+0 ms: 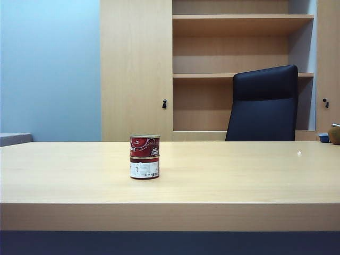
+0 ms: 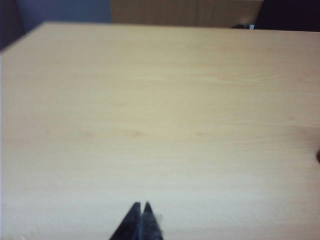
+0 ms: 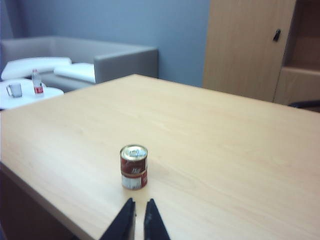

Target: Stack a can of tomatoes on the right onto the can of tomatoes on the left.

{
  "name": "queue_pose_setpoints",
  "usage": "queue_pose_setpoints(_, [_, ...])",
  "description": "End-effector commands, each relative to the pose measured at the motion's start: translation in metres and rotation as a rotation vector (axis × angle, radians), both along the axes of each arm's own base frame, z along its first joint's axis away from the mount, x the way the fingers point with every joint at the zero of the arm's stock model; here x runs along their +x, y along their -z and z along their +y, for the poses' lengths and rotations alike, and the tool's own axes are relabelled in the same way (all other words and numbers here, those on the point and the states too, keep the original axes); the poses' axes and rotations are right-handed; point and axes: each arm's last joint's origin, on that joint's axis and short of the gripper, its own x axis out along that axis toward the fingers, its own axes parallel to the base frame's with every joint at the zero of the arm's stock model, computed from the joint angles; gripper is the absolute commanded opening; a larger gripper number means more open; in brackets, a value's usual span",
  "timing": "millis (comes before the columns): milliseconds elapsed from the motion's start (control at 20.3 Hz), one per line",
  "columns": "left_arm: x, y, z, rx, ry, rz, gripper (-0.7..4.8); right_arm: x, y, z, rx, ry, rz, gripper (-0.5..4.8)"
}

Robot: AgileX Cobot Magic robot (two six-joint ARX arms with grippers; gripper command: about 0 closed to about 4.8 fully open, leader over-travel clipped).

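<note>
Cans (image 1: 144, 156) stacked; left claw (image 2: 141, 206), right claw (image 3: 139, 202) closed, clear

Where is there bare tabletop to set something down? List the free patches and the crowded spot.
The only occupied spot is the stacked tomato cans, left of centre on the table. Free: the strip from the cans to the left edge, the wide stretch right of them below the chair, and the front strip. Both tools, left and right, are shut, holding nothing.

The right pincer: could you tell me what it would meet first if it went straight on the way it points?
Probably nothing on the table; it points level and would pass above the stacked tomato cans, slightly to one side; depth is unclear.
</note>
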Motion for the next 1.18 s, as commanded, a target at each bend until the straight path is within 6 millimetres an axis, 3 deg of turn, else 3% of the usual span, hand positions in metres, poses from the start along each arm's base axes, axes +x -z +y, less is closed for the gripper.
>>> queue_pose_setpoints(49, [0.000, -0.003, 0.000, 0.015, 0.008, -0.022, -0.02, 0.002, 0.004, 0.002, -0.001, -0.004, 0.003, 0.45])
queue_pose_setpoints(393, [0.000, -0.003, 0.000, -0.015, -0.004, -0.016, -0.01, 0.009, 0.034, 0.010, -0.074, -0.019, 0.073, 0.44])
queue_pose_setpoints(590, [0.000, -0.001, 0.003, -0.004, -0.112, 0.004, -0.02, 0.008, 0.047, 0.010, -0.161, -0.019, 0.159, 0.44])
queue_pose_setpoints(1180, [-0.001, 0.003, 0.004, -0.004, -0.129, 0.041, -0.02, 0.009, 0.053, 0.006, -0.198, 0.017, 0.205, 0.45])
